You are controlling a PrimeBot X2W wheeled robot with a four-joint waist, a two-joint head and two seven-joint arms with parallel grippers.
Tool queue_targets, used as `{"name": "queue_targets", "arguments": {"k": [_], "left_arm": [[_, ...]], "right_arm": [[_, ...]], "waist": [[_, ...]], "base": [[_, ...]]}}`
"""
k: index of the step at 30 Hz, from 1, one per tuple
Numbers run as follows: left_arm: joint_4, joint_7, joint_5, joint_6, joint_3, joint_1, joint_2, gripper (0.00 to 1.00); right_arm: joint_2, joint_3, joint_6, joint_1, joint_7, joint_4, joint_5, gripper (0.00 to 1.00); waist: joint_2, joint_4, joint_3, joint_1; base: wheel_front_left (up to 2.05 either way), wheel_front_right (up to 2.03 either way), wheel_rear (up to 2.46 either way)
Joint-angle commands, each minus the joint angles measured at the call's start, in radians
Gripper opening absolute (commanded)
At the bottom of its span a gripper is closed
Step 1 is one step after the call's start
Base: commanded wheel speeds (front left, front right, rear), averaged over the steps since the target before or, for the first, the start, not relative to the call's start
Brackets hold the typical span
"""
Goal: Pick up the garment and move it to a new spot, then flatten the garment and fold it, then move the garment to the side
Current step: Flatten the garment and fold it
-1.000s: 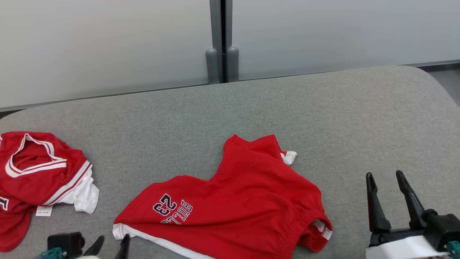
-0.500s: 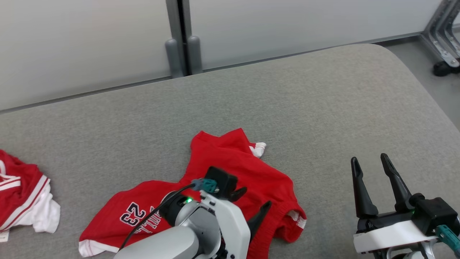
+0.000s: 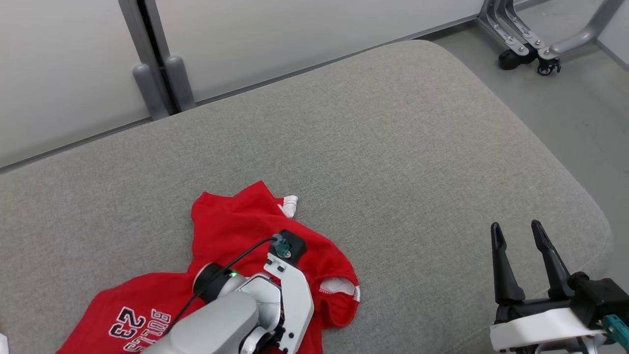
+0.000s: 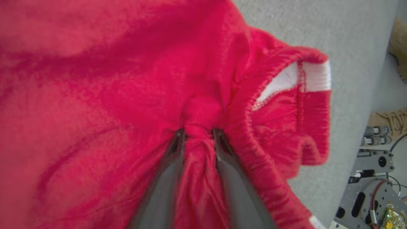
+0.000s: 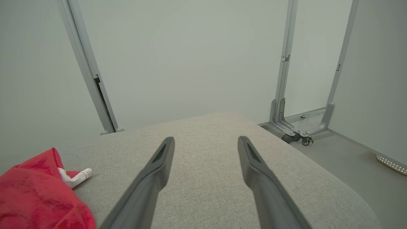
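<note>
One bunched fold of soft red garment [image 4: 95, 79] tight in left end effector [image 4: 197, 132]; right end effector [image 5: 206, 139] apart.

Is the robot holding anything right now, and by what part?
The left tool pinches a bunched fold of the red garment, beside its stitched edge. The right tool stands open, holding nothing.

The red cloth garment [image 3: 231, 231] is seen to be a soft knit, matt and slightly fuzzy, with white ribbed trim [image 4: 313, 74] beside a thick stitched edge. The wide grey upholstered surface [image 3: 393, 147] is covered in coarse woven fabric, matt throughout. The long dark fingers [image 5: 254, 168] of the right gripper [image 3: 514, 225] appear as smooth matt plastic. The pale shell of the left arm [image 3: 295, 295] is glossy plastic. The grey wheeled frame [image 3: 513, 34] at the far right looks like dull metal, and the floor [image 3: 589, 113] is smooth.
</note>
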Motion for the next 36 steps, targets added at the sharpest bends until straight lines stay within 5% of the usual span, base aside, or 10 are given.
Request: {"name": "queue_targets", "arguments": {"k": [1, 9, 19, 20, 21, 23, 29, 36], "left_arm": [[0.034, -0.065, -0.016, 0.011, 0.022, 0.054, -0.024, 0.00], [0.159, -0.518, -0.044, 0.119, 0.260, 0.000, -0.109, 0.00], [0.339, -0.694, -0.056, 0.121, 0.370, -0.089, -0.156, 0.00], [0.356, -0.696, -0.039, 0.115, 0.354, -0.097, -0.158, 0.22], [0.356, -0.696, -0.039, 0.115, 0.354, -0.097, -0.158, 0.22], [0.384, -0.700, -0.025, 0.102, 0.338, -0.109, -0.160, 1.00], [0.341, -0.706, 0.050, 0.062, 0.347, -0.095, -0.160, 1.00], [-0.052, -0.705, 0.248, 0.096, 0.590, 0.146, -0.065, 1.00]], "right_arm": [[-0.002, -0.007, 0.002, 0.009, 0.000, -0.003, 0.007, 1.00], [-0.003, -0.002, 0.002, -0.010, 0.000, -0.009, -0.008, 1.00], [-0.028, 0.033, 0.002, -0.039, 0.000, 0.002, -0.009, 1.00], [-0.028, 0.034, 0.002, -0.039, 0.000, 0.005, -0.008, 1.00], [-0.028, 0.034, 0.002, -0.039, 0.000, 0.005, -0.008, 1.00], [-0.029, 0.034, 0.002, -0.038, 0.000, 0.007, -0.008, 1.00], [-0.018, 0.000, 0.002, -0.011, 0.000, 0.000, -0.009, 1.00], [-0.015, -0.054, 0.002, 0.024, 0.000, -0.041, -0.027, 1.00]], "waist": [[0.0000, -0.003, -0.001, 0.0000], [0.0000, 0.031, -0.013, 0.0000], [0.0000, 0.037, -0.003, 0.0000], [0.0000, 0.037, 0.000, 0.0000], [0.0000, 0.037, 0.000, 0.0000], [0.0000, 0.039, 0.004, 0.0000], [0.0000, 0.075, 0.004, 0.0000], [0.0000, 0.174, -0.031, 0.0000]], "base": [[0.00, 0.00, 0.00], [0.00, 0.00, 0.00], [0.00, 0.00, 0.00], [0.00, 0.00, 0.00], [0.00, 0.00, 0.00], [0.00, 0.00, 0.00], [0.00, 0.00, 0.00], [0.00, 0.00, 0.00]]}}
